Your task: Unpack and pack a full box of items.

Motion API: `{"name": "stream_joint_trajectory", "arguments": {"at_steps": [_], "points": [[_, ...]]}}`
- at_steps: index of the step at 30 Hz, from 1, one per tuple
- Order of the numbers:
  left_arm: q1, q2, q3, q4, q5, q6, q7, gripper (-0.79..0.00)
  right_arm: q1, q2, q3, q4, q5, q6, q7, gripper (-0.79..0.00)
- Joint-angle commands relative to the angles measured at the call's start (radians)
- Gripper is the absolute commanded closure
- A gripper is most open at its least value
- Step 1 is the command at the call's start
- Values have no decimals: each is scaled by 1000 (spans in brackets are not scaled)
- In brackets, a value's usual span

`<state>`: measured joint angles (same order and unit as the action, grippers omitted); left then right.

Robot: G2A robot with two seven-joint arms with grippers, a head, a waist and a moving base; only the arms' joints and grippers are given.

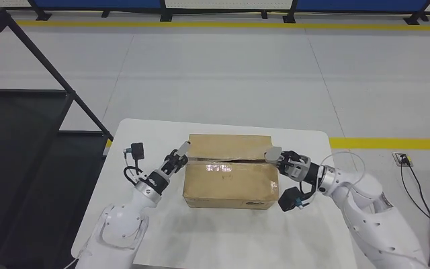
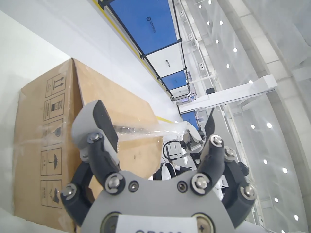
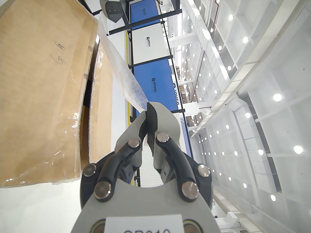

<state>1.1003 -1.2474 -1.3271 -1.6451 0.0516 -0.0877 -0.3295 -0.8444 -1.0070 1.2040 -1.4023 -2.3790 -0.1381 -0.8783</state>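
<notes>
Cardboard box [image 1: 230, 180]: left gripper [image 1: 179, 157] sitting at its 9 o'clock end, jaws spread wide, gripping nothing; right gripper [image 3: 148, 109] at 3 o'clock pinching tight on loose clear tape strip [image 3: 121, 73]

Box side: the cardboard box [image 2: 136, 112] carries a column of 5 framed black pictograms [image 2: 52, 137]: 2 upright arrows [image 2: 58, 83], a stacking symbol [image 2: 55, 105], a stemmed glass [image 2: 57, 132], an umbrella [image 2: 53, 159] and a 5th that is unclear. The captions beneath are too small to read.
Box flap: a handwritten pen mark [image 3: 58, 53], not legible.
Box front: a small dark print [image 1: 259, 202], too small to read.
Wall panels: a blue panel [image 2: 136, 13] bears a dark logo with a word; a white panel [image 2: 158, 64] bears the same.
Gripper stickers: the left gripper [image 2: 154, 112] has a white base sticker [image 2: 158, 224], and the right gripper [image 3: 148, 106] has a like sticker [image 3: 145, 223]. The characters on both are cut off at the edge.
</notes>
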Motion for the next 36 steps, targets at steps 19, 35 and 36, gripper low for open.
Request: {"name": "stream_joint_trajectory", "arguments": {"at_steps": [19,35,36], "points": [[-72,-22,73,100,-46,-59,25,-785,23,0,-21,36,0,-8,13,0],[-103,-38,99,164,-54,-81,74,-785,20,8,-30,46,-35,-37,27,0],[-105,-38,99,167,-54,-80,75,-785,20,8,-30,48,-40,-42,33,0]]}}
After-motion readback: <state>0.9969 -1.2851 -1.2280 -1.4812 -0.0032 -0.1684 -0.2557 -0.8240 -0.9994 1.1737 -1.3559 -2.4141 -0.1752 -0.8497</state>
